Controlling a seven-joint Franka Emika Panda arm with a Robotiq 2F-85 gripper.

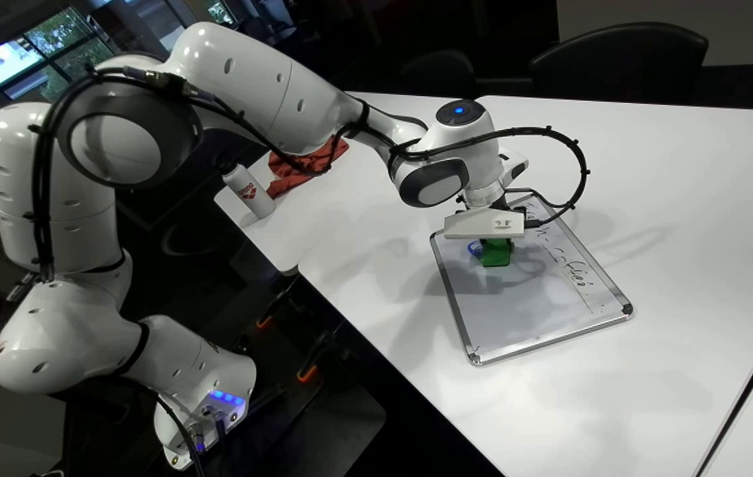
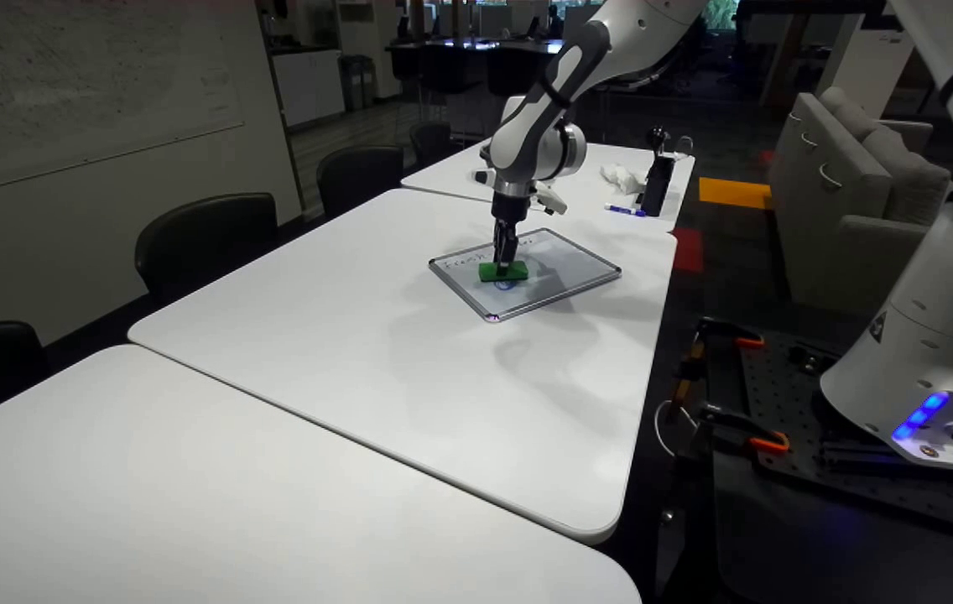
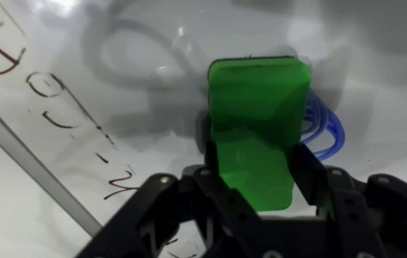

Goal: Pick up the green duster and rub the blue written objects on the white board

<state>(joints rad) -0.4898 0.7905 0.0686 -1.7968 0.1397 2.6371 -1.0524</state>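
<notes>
My gripper is shut on the green duster, with one finger on each long side. The duster also shows in both exterior views, flat on the white board or very close above it; I cannot tell which. The board lies flat on the table. The blue scribble is partly hidden under the duster; its loops stick out along one side. The blue mark also shows in both exterior views. In an exterior view the gripper fingers point down at the duster.
Dark handwriting runs along one edge of the board, within its metal frame. A red cloth and a white bottle are on the table. A blue marker, a black container and white crumpled material are at the far end.
</notes>
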